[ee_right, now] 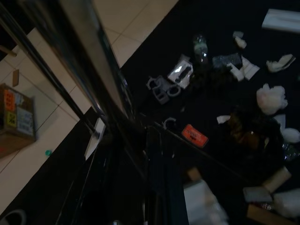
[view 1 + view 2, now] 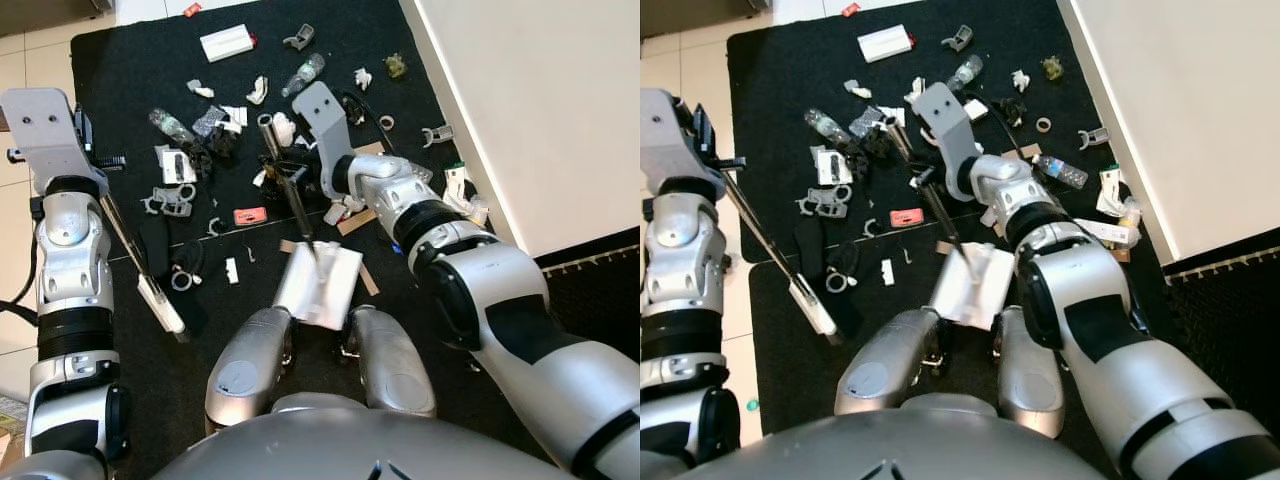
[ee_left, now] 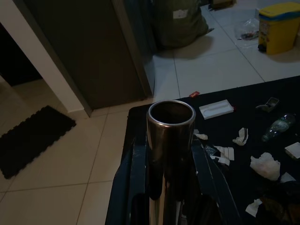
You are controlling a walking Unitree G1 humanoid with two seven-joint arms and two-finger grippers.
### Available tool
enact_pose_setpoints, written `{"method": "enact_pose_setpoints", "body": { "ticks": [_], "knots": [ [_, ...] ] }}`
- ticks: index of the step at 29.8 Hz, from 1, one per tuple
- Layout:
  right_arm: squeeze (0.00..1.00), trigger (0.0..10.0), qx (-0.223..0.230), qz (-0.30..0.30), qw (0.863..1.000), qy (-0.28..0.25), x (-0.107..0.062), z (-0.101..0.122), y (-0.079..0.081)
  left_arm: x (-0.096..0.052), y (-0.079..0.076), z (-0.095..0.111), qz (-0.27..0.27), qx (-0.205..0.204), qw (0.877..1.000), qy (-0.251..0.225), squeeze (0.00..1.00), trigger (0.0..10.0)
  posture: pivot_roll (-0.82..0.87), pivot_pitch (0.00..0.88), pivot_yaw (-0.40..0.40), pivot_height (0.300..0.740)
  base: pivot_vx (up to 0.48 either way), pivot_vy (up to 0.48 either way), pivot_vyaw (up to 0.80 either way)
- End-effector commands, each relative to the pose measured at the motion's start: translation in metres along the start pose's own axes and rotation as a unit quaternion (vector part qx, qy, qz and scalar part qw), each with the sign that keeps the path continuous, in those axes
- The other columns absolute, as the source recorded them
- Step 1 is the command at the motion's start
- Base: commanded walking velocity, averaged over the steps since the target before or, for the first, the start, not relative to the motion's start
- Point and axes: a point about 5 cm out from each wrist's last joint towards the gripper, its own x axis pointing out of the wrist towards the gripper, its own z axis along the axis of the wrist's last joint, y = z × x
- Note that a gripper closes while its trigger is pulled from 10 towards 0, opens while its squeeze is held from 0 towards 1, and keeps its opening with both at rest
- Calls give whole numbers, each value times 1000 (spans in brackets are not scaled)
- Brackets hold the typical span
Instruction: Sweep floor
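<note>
Left end effector (image 3: pixel 168 187) grips the top of a metal broom handle (image 2: pixel 120 235), its two black fingers (image 3: pixel 133 183) pressed against either side of the open steel tube. That handle slopes down from the raised left arm to a narrow white broom head (image 2: pixel 165 305) held above the black mat (image 2: pixel 130 70), just in front of the robot's left side. To the left of the mat lies pale tiled floor (image 2: pixel 15 200).

Litter is scattered over the middle of the mat: a flat white box (image 2: pixel 227 43) near the far edge, a clear plastic bottle (image 2: pixel 303 73), crumpled white paper (image 2: pixel 258 90), grey plastic ring clips (image 2: pixel 170 200) and a small red card (image 2: pixel 250 215).

Right end effector (image 2: pixel 290 175) reaches over the centre of the mat and is closed around a second metal handle (image 2: pixel 298 215), which runs down to a white dustpan (image 2: pixel 320 285) hanging above the mat just ahead of the robot's silver knees (image 2: pixel 250 365). Brown cardboard strips (image 2: pixel 355 222) lie close by the pan.

Further right, another bottle (image 2: pixel 1065 172) and more white scraps lie near the white wall (image 2: pixel 540 110).
</note>
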Motion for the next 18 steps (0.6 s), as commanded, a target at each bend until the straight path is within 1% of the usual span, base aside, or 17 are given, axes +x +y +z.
{"method": "enact_pose_setpoints", "body": {
  "ticks": [1, 3, 5, 7, 8, 9, 12, 14, 16, 18],
  "knots": [
    [0, 10000, 9, -2, 1000, -15, 1, -1, 3, -1, 4, 3, 8, 21, 1000, -6, 0, 10000, 230, 153, -3, 740, 0, 0, 0],
    [0, 10000, 4, -15, 999, -35, -1, 3, -2, -4, 1, 0, 6, 21, 1000, -4, 0, 10000, 218, 149, -7, 740, 0, 0, 0],
    [0, 10000, -15, -31, 998, -53, -7, 6, -9, -6, -1, -4, 5, 21, 1000, 1, 0, 10000, 217, 149, -7, 740, 0, 0, 0],
    [0, 10000, -15, -31, 998, -53, -7, 6, -9, -6, -1, -4, 5, 21, 1000, 1, 0, 10000, 217, 149, -7, 740, 0, 0, 0],
    [0, 10000, -25, -36, 997, -60, -10, 7, -13, -8, -2, -5, 4, 21, 1000, 3, 0, 10000, 210, 147, -6, 740, 0, 0, 0],
    [0, 10000, -55, -54, 995, -69, -18, 10, -23, -13, -3, -10, 1, 22, 1000, 9, 0, 10000, 202, 144, -5, 740, 0, 0, 0],
    [0, 10000, -79, -73, 991, -74, -27, 12, -34, -20, -2, -17, -1, 24, 1000, 19, 0, 10000, 198, 143, -4, 740, 0, 0, 0],
    [0, 10000, -82, -76, 991, -75, -28, 12, -35, -22, -2, -19, -1, 24, 999, 20, 0, 10000, 198, 143, -4, 740, 0, 0, 0],
    [0, 10000, -106, -94, 987, -78, -37, 15, -45, -27, 1, -22, 2, 27, 999, 26, 0, 10000, 202, 138, -8, 740, 0, 0, 0],
    [0, 10000, -130, -109, 982, -83, -49, 21, -58, -32, 7, -24, 6, 32, 999, 28, 0, 10000, 205, 136, -12, 740, 0, 0, 0]
  ]
}}
